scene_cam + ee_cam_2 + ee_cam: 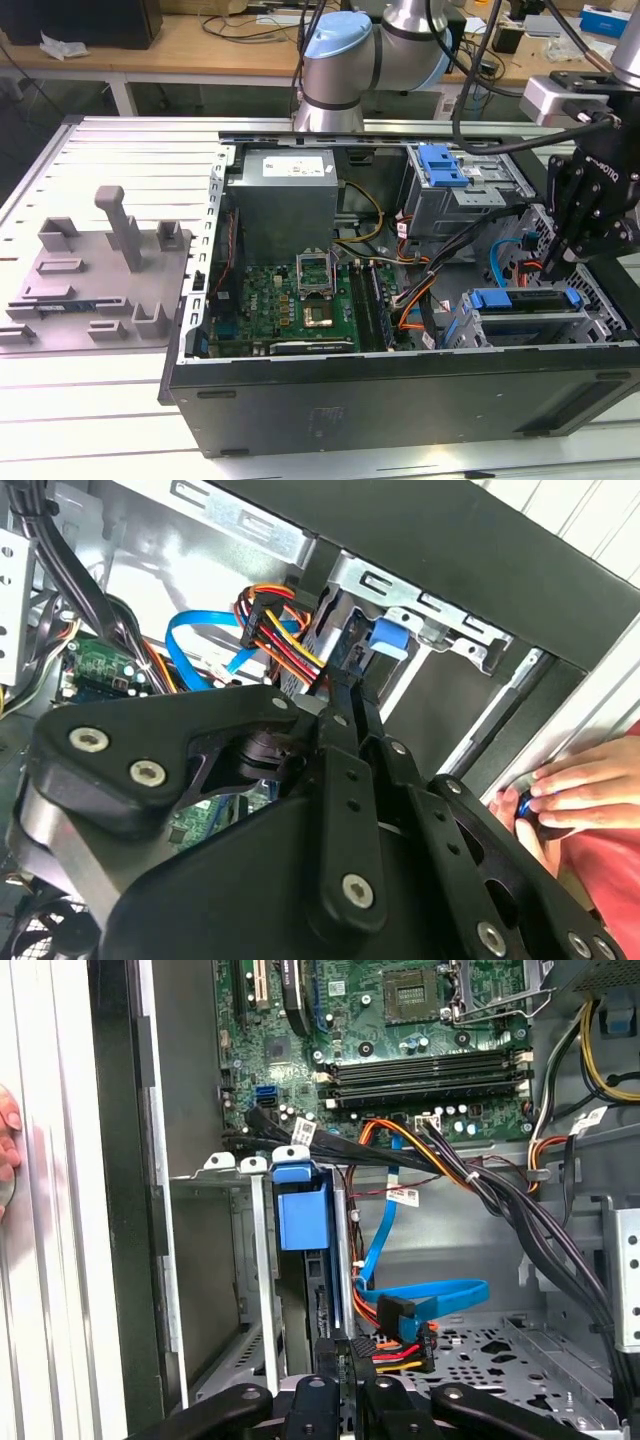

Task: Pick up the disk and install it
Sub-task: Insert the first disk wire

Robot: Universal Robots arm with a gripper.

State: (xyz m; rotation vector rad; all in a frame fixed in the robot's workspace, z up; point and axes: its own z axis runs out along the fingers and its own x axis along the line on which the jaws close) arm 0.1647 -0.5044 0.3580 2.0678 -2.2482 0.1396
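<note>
Disk (525, 298) lies in the drive cage (458, 326) in the exterior view, with the tool (553, 268) just above the cage. In the second wrist view the tool (345, 685) reaches toward the disk's (388, 640) blue frame at the cage; I cannot tell whether it grips. In the first wrist view the disk (300, 1220) stands inside the cage. I judge the step in hand to be seating, which calls for a straight push.
</note>
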